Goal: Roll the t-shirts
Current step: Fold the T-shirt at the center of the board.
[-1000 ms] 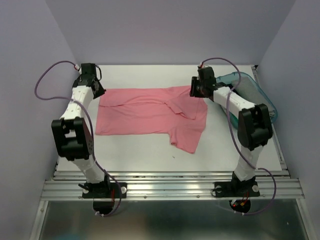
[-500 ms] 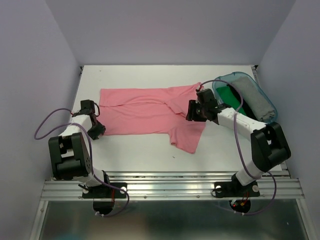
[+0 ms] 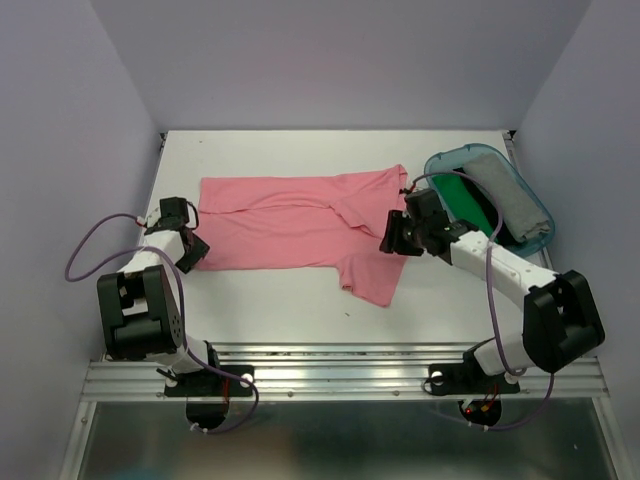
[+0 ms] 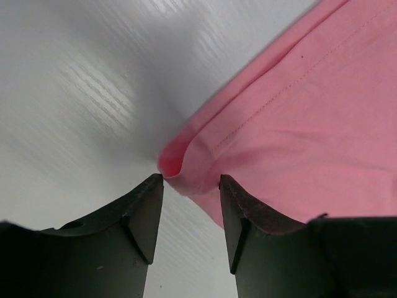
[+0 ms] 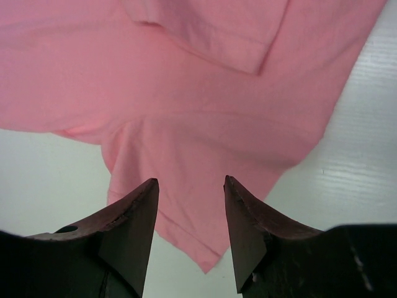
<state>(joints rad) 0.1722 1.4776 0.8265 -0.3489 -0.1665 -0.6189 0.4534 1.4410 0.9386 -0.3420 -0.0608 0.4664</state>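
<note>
Got the pink t-shirt [image 3: 290,225] flat on the table [image 3: 300,310], long axis left-right. Got the left gripper [image 4: 190,184] parted at its near-left corner (fold tip right between the jaws) — nothing clamped. Same with the right gripper [image 5: 189,189], over the near-right sleeve. Probably nearer a grab on the left.

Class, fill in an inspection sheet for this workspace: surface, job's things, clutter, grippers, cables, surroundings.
Surface: white table.
Job's things: pink shirt lying flat, one sleeve pointing to the near edge; green cloth and grey cloth inside the tub.
Clutter: teal tub at the far right; nothing else seen.
Grippers: left gripper open at the shirt's near left corner; right gripper open over the shirt's right part.
Cables: purple cables looping along both arms.
Surroundings: lilac walls on three sides; metal rail at the near edge.
</note>
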